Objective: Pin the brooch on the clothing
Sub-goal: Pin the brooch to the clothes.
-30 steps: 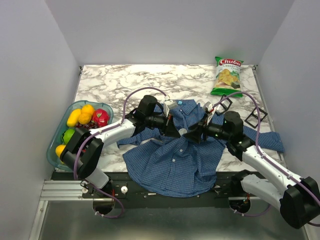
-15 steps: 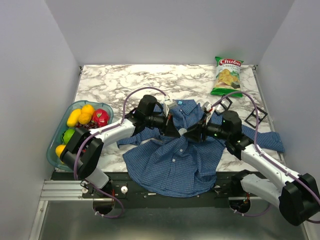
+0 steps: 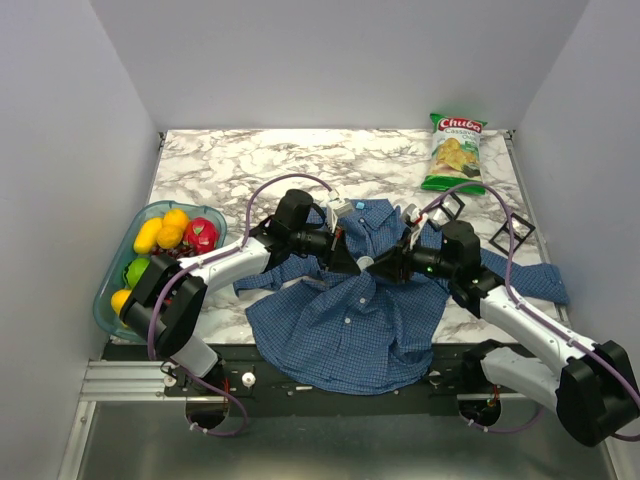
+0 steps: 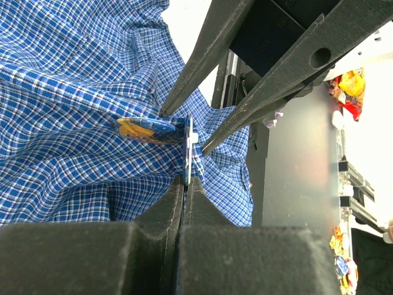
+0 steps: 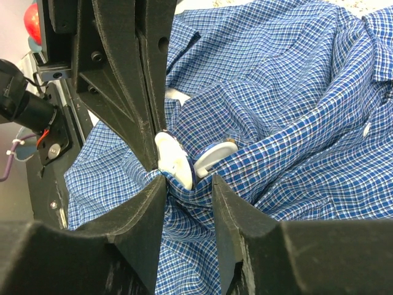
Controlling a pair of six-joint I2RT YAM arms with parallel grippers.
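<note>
The clothing (image 3: 350, 330), a blue checked shirt, lies spread at the near middle of the table. My left gripper (image 3: 358, 262) reaches in from the left and is shut on the brooch (image 4: 188, 147), a thin disc seen edge-on above a fold of the shirt (image 4: 61, 92). A second round piece with a blue and yellow face (image 4: 147, 129) sits beside it. In the right wrist view both pieces show white backs (image 5: 174, 161). My right gripper (image 5: 189, 181) faces the left one, its jaws apart on either side of that fold (image 5: 295, 92) and the discs.
A green chips bag (image 3: 455, 152) lies at the back right. A clear bowl (image 3: 108, 290) of fruit stands at the left edge. Two black square frames (image 3: 512, 233) lie right of the shirt's collar. One sleeve trails right (image 3: 540, 280).
The right gripper's jaws have narrowed around the fold, and the right arm has hardly moved. The left arm has stayed still.
</note>
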